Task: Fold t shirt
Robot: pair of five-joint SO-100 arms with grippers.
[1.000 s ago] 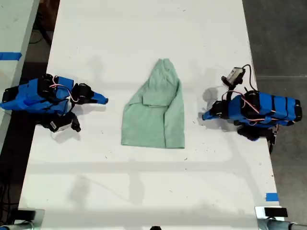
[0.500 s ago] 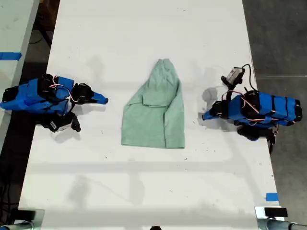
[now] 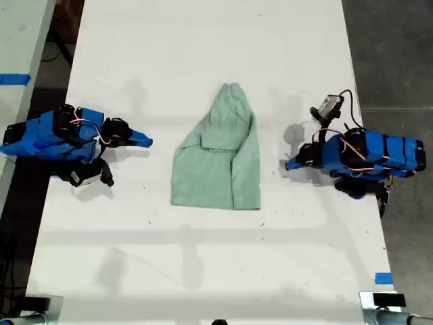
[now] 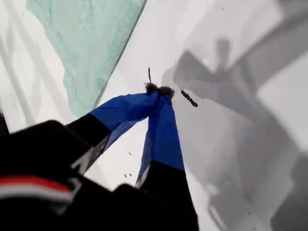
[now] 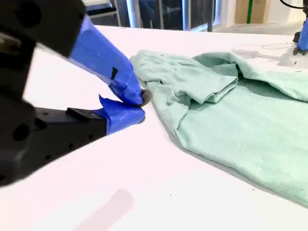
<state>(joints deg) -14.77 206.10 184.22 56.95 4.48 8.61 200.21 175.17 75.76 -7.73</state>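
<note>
Found my second gripper at the exterior view's left, jaws pressed together on nothing, short of the t shirt. Saw that pale green shirt lying mid-table between both arms, narrow end toward the exterior view's top, one sleeve folded over the body. Found my first gripper at the exterior view's right, likewise closed and empty, clear of the cloth. Learned from the wrist views what the overhead hid: blue tips meeting, and the folded sleeve's raised edge, seen only low from the second wrist view.
</note>
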